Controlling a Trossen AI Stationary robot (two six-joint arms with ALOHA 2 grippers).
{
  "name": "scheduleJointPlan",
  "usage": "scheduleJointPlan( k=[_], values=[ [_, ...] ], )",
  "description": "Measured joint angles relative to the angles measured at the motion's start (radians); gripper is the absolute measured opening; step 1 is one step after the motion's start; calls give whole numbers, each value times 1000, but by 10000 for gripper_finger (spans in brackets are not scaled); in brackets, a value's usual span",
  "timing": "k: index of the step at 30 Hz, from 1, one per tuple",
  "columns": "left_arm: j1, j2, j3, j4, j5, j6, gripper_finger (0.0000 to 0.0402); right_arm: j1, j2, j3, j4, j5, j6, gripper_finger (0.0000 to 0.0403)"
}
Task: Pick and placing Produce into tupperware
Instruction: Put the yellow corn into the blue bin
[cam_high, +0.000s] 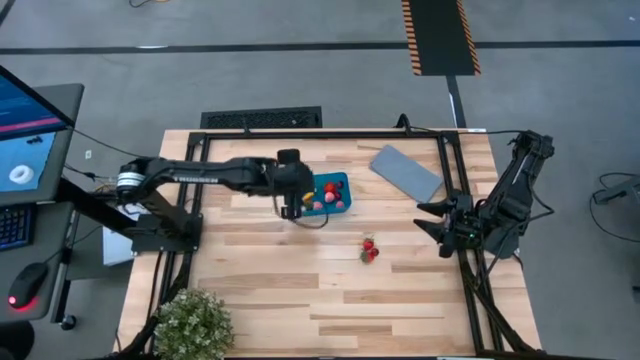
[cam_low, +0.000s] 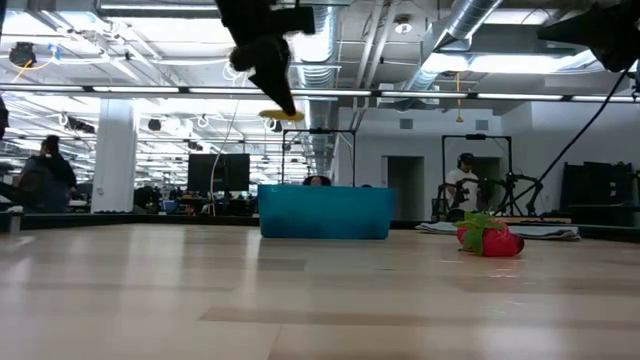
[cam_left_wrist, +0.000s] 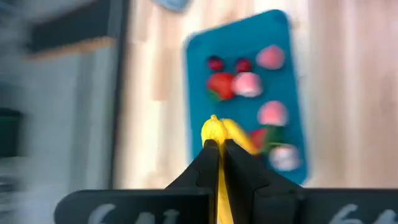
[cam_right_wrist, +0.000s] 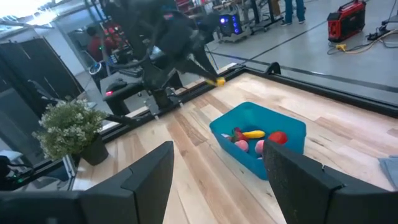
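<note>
The teal tupperware (cam_high: 338, 181) stands on the wooden table and holds several red and pink pieces of produce (cam_left_wrist: 247, 83) plus one yellow piece (cam_right_wrist: 253, 134). My left gripper (cam_left_wrist: 218, 146) hangs in the air by the container's left end, shut on another yellow piece (cam_low: 281, 115). A few red berries (cam_high: 368, 250) with green tops lie on the table to the right of the container, toward the near edge. My right gripper (cam_right_wrist: 217, 168) waits open at the table's right edge, nothing between its fingers. My left gripper pinches the yellow elongated piece (cam_left_wrist: 213, 129) between its two fingers, and the piece's rounded end sticks out past the fingertips. The fingers slant downward, coming from the table's left. The piece is lifted clear, well above the height of the tupperware's rim (cam_low: 325, 188).
A flat grey cloth (cam_high: 405, 172) lies at the far right of the table. A bushy green plant (cam_high: 190, 325) stands at the near left corner. A black frame (cam_high: 320, 133) runs along the table's edges. Bare wood stretches across the near half.
</note>
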Motion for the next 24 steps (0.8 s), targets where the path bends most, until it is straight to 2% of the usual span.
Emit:
scheduleJointPlan(
  k=[5, 9, 11, 15, 19, 24],
  values=[
    [76, 23, 1, 65, 172, -99, 0, 0, 0, 0, -2, 0, 0, 270],
    [140, 44, 3, 89, 426, -185, 0, 0, 0, 0, -1, 0, 0, 270],
    [157, 66, 0, 71, 478, -205, 0, 0, 0, 0, 0, 0, 0, 270],
    [163, 82, 1, 76, 449, -199, 0, 0, 1, 0, 8, 0, 1, 270],
    [159, 86, 1, 93, 344, -199, 13, 0, 12, 0, 13, -2, 5, 270],
    [163, 86, 1, 91, 346, -198, 46, 0, 29, 0, 22, -3, 1, 270]
  ],
)
